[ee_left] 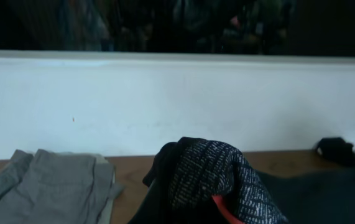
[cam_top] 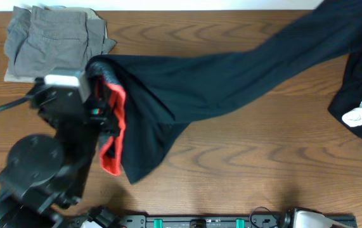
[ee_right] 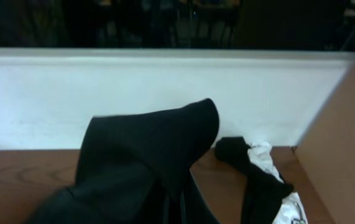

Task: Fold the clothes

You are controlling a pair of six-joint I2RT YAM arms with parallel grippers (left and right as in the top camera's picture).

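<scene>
Between left edge and far-right corner of the surface (cam_top: pixel 250 158), left tool (cam_top: pixel 104 104) and cloth-hidden right tool, both clamped shut, stretch the black garment (cam_top: pixel 231 76); next, probably lay it flat.

Our left arm (cam_top: pixel 73 149) rises from its base near the bench's near-left corner and reaches toward the far edge. Its wrist (cam_top: pixel 63 95) is turned so that the left pincer (cam_top: pixel 104 104) points toward the far edge. The jaws are closed, pinching the banded end of the black garment (cam_top: pixel 219 76). The cloth bunches over the fingers, so we cannot see them from the wrist camera. Our right arm is out of the overhead view, somewhere toward the far-right corner. The right pincer is clamped tight as well, gripping the other end of the same garment, its fingers buried under dark cloth just before its own camera.
</scene>
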